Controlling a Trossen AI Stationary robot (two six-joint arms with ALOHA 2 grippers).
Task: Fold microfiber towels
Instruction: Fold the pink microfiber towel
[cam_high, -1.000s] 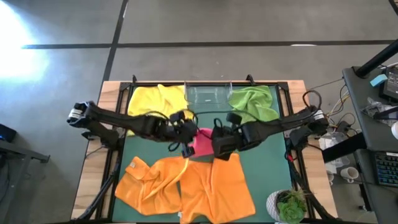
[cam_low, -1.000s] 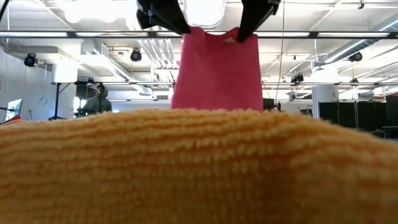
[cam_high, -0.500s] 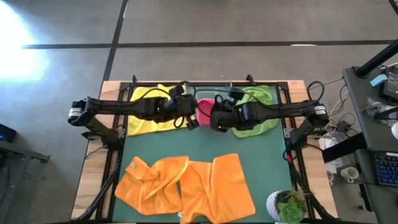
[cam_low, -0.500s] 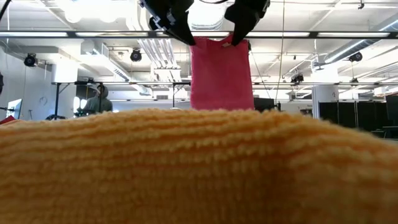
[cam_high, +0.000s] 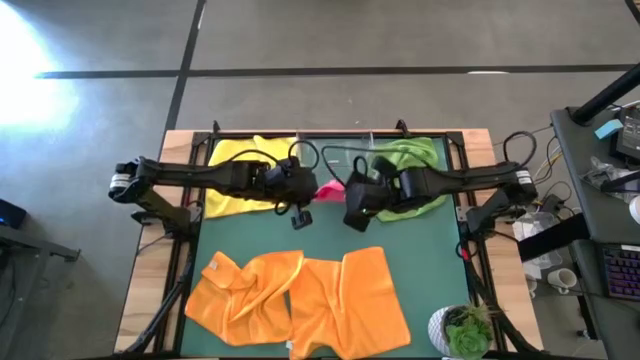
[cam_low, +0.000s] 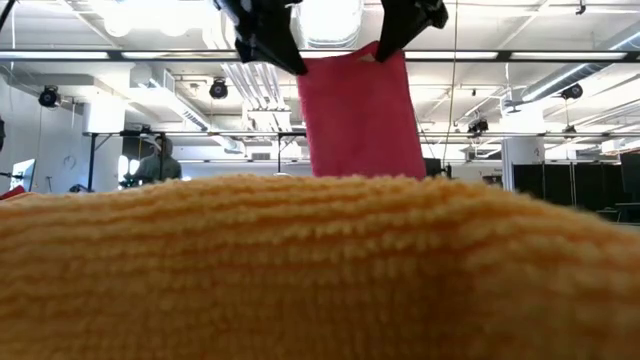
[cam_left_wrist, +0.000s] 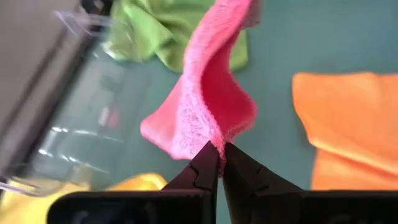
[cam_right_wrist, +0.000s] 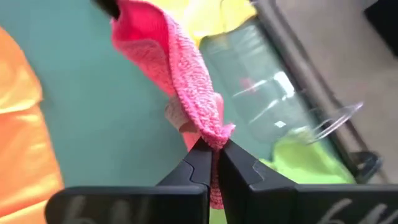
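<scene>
Right now the pink towel hangs in the air between both arms above the green surface, toward twelve o'clock. Its upper corners are pinched, one in the left end effector at its nine o'clock, one in the right end effector at its three o'clock, each clamped tight on the cloth. Two orange towels lie at six o'clock, the yellow towel at eleven, the green towel at one, with a clear tray between.

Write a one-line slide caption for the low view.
Left gripper and right gripper hold the pink towel hanging by its top corners behind an orange towel.
</scene>
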